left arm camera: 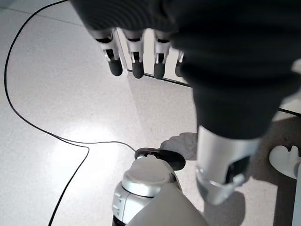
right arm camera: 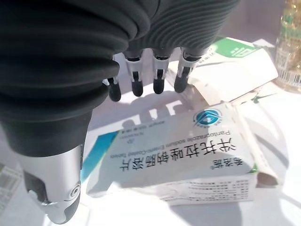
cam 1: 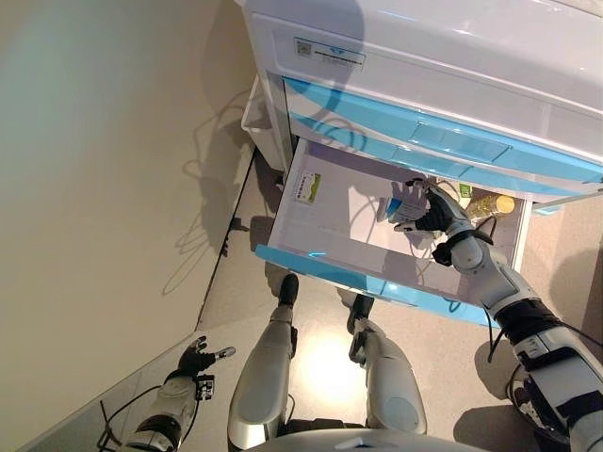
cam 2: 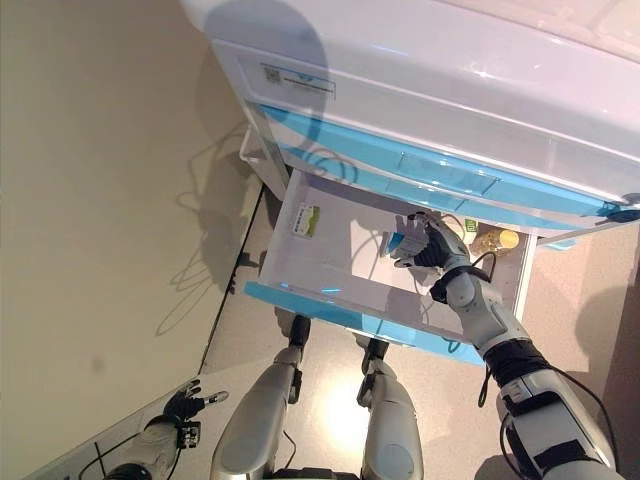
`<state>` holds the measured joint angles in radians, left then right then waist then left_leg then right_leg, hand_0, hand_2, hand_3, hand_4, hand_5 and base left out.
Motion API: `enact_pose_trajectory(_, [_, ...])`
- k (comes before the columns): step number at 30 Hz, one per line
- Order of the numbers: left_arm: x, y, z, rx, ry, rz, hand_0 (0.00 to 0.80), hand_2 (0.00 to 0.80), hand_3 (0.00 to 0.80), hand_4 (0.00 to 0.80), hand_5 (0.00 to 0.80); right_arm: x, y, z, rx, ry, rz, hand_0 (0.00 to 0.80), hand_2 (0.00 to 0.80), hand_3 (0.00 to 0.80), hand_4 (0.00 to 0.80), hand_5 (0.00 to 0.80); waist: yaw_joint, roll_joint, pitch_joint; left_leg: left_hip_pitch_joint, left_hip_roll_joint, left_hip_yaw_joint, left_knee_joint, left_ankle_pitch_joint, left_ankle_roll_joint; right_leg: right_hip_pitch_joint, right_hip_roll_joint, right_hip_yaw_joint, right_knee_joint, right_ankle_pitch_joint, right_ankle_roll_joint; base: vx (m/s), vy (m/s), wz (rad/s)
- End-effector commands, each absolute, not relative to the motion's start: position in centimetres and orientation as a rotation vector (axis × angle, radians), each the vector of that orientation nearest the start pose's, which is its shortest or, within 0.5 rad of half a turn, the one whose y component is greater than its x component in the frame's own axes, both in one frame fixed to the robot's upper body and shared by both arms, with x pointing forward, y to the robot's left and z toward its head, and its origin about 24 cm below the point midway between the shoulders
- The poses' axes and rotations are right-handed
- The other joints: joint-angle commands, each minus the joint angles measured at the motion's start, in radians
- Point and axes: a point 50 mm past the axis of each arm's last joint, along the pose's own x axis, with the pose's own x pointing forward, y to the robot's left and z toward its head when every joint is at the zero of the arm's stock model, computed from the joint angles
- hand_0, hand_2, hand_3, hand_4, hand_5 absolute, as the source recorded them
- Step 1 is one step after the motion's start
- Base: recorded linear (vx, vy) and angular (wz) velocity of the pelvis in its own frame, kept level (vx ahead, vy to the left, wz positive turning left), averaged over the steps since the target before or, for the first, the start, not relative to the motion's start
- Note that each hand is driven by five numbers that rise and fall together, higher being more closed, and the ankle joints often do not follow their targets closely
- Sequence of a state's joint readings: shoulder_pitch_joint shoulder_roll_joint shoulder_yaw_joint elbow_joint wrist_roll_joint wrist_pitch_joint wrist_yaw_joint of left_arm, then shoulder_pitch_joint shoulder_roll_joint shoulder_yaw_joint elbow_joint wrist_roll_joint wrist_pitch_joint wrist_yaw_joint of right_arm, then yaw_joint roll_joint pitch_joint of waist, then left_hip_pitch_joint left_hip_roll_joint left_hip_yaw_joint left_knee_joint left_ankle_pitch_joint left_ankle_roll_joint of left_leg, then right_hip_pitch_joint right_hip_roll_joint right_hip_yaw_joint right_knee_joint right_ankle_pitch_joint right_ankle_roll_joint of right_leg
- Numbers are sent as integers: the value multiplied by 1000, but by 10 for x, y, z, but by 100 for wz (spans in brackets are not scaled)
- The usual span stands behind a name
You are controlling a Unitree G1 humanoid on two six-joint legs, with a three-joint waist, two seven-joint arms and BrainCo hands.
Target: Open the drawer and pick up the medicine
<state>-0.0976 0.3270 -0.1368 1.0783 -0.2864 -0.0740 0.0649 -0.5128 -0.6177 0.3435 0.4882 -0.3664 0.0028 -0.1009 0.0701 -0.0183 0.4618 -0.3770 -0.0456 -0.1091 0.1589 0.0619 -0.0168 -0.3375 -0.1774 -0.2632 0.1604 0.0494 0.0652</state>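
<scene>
"White card, that's the medicine box [right arm camera: 188,155]: a teal round logo in one corner, a blue wedge at the other end, and dark print in two scripts across its face. Where does it lie?"

"In the open drawer [cam 1: 311,226], the lowest of the blue-fronted ones in the white cabinet [cam 1: 452,66], towards the drawer's right end and right at the right hand [cam 1: 415,207]."

"Does the hand have it?"

"Its wrist view shows the fingers [right arm camera: 157,80] hanging relaxed in a row above the box's far edge, with the thumb [right arm camera: 56,188] just beside its blue end. The box sits between them, but I see no firm touch, and no clamp."

"Anything that only that view gives?"

"Yes: a second carton [right arm camera: 225,61] with a green mark, just behind the box, and an amber bottle [right arm camera: 289,47] beyond it. From the head, the bottle's yellow cap shows, and a small green-labelled packet [cam 1: 308,186] well apart at the drawer's left end. A printed sticker [cam 1: 328,52] sits on the cabinet's top; too small to read."

"And the left hand [cam 1: 200,360]?"

"Down low over the pale floor [left arm camera: 56,94], fingers straight and apart, holding nothing."
</scene>
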Motion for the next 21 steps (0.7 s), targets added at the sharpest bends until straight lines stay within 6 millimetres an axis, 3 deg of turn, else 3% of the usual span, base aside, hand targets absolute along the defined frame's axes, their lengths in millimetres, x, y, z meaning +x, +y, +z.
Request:
enact_pose_trajectory(1, [146,265,-130,195,952,237,0,0,0,0,0,338,-233,91,-1227,-14,93,0,0,0,0,0,-2,-13,-51,-28,-14,27,-25,16,-23,-43,-36,31,55,23,64,0,0,0])
enact_pose_trajectory(8, [150,265,-129,196,943,237,0,0,0,0,0,345,-223,83,-1345,17,155,0,0,0,0,0,0,-12,-46,-28,-11,27,-30,19,-25,-45,-33,34,49,26,63,0,0,0])
enact_pose_trajectory(21, [159,261,-128,201,938,240,0,0,0,0,0,349,-200,29,-1327,240,215,0,0,0,0,0,10,0,-39,-31,-11,22,-50,33,-28,-47,-29,29,40,31,61,0,-4,-1])
